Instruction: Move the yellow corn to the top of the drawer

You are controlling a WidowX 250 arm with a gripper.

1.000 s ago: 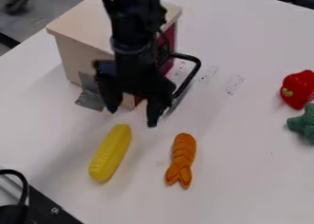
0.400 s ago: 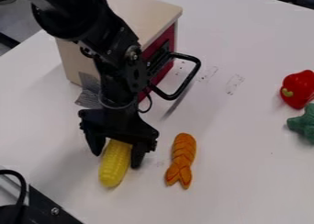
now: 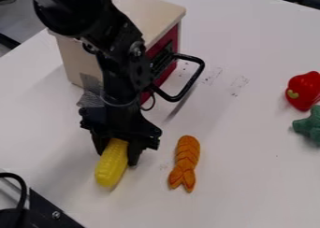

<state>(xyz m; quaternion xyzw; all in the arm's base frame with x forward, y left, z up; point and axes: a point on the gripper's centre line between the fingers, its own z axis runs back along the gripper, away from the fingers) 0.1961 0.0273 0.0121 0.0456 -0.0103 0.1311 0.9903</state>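
Observation:
My gripper (image 3: 115,158) hangs low over the table at the left of centre, with its fingers closed against both sides of the yellow corn (image 3: 111,165). The corn's upper end is hidden under the gripper, and its lower end points toward the front. Behind the arm stands the drawer (image 3: 143,10), a box with a pale wooden top, a red front and a black handle. The arm hides part of its top and front.
An orange shrimp-like toy (image 3: 185,162) lies just right of the gripper. A red pepper (image 3: 302,90) and a green toy (image 3: 309,124) are at the right edge. The drawer's black handle (image 3: 195,80) juts out over the table. Black hardware (image 3: 47,213) sits at the lower left.
The gripper has come down and forward from near the drawer to the corn, and its fingers have drawn together around it. The corn has shifted slightly since the last earlier frame.

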